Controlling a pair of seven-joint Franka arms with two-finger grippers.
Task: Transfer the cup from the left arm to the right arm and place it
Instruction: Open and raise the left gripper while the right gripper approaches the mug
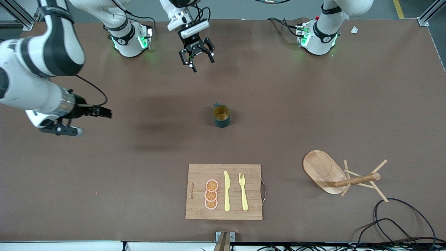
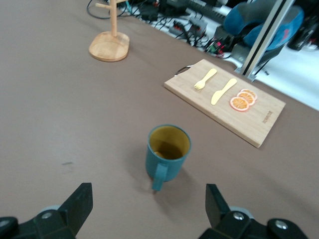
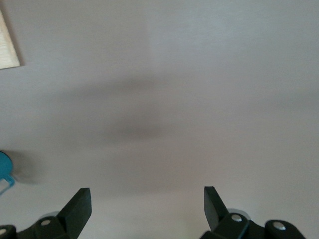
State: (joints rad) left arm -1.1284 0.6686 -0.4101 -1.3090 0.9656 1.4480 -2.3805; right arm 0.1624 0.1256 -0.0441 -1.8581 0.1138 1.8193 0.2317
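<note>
The dark teal cup point(image 1: 221, 116) stands upright on the brown table near its middle, tan inside, with its small handle turned toward the robots' bases. In the left wrist view the cup point(image 2: 168, 152) sits ahead of the open fingers, handle facing them. My left gripper point(image 1: 200, 64) is open and empty, up over the table between the two bases; its own view point(image 2: 149, 199) shows nothing between the fingers. My right gripper point(image 1: 106, 113) is open and empty over the table toward the right arm's end. Its view point(image 3: 147, 199) shows bare table and a sliver of the cup point(image 3: 4, 167).
A wooden cutting board point(image 1: 251, 205) with orange slices, a yellow knife and a yellow fork lies near the front edge; it also shows in the left wrist view point(image 2: 259, 127). A wooden peg rack point(image 1: 334, 174) stands toward the left arm's end. Black cables point(image 1: 400, 223) lie at that corner.
</note>
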